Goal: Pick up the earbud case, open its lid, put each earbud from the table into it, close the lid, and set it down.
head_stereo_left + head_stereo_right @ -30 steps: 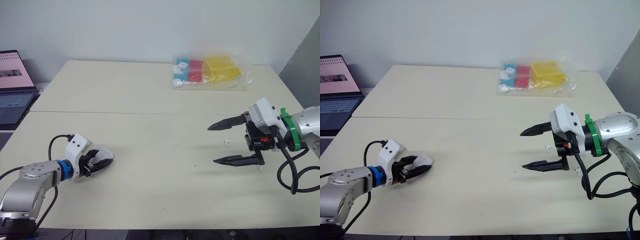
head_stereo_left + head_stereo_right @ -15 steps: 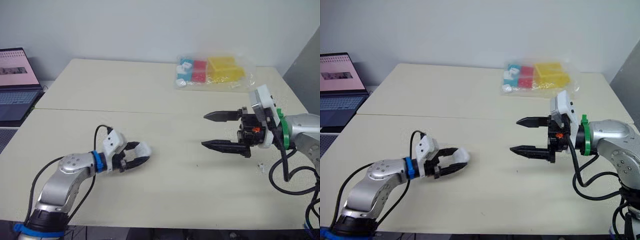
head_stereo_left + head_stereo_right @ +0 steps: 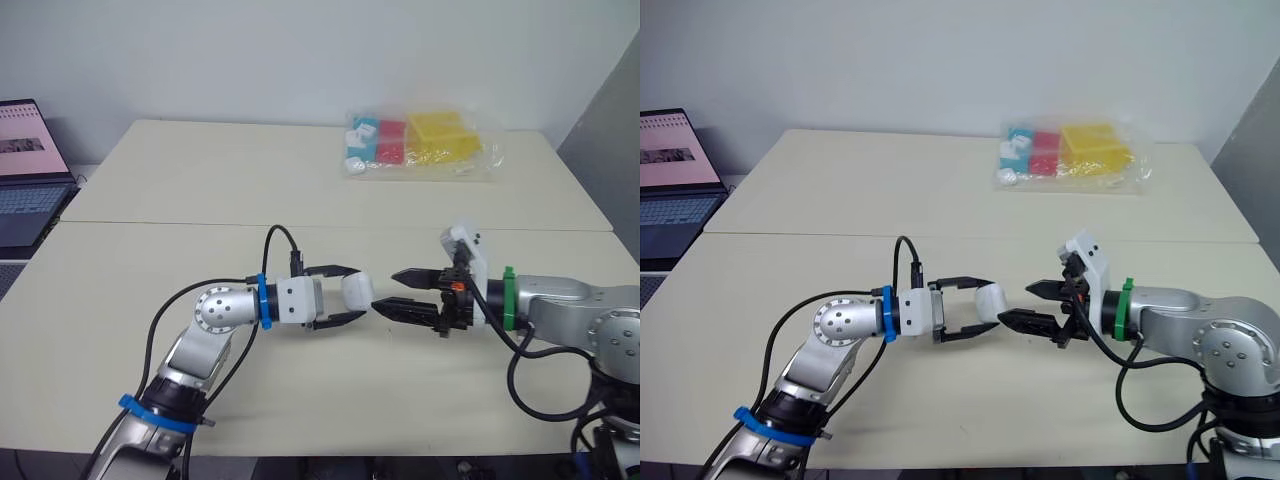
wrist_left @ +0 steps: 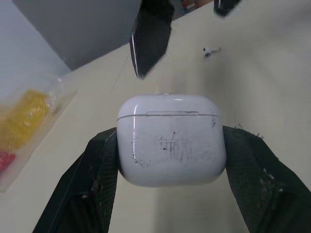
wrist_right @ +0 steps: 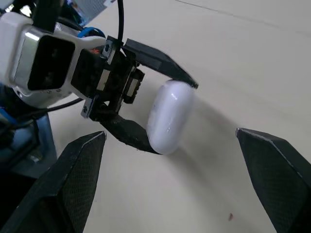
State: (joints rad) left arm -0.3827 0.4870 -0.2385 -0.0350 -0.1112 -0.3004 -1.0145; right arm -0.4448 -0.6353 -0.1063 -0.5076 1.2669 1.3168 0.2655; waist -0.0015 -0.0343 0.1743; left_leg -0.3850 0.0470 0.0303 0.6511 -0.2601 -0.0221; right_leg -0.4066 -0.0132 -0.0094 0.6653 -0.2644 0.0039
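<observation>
1. The left gripper is clamped on the earbud case, with one black finger pressed against each side. It holds the case out over the near half of the table.
2. The right gripper faces it from the robot's right with its fingers spread apart. Their tips are just beside the case, and the head views do not settle whether they touch it.
3. The left wrist view shows the case from close up. It is white and rounded, scuffed with dark marks, and a thin seam line runs across its upper part, so the lid is shut. One of the right gripper's fingers hangs just beyond the case, clearly apart from it.
4. In that same view a small white earbud lies on the table, well past the case.
5. The right wrist view shows the case side on, narrow and glossy, with its shadow on the table beside it. The right gripper's own fingers stand wide at either side.
6. A clear bag of coloured blocks lies at the table's far side. An open laptop sits beyond the table's left edge.
</observation>
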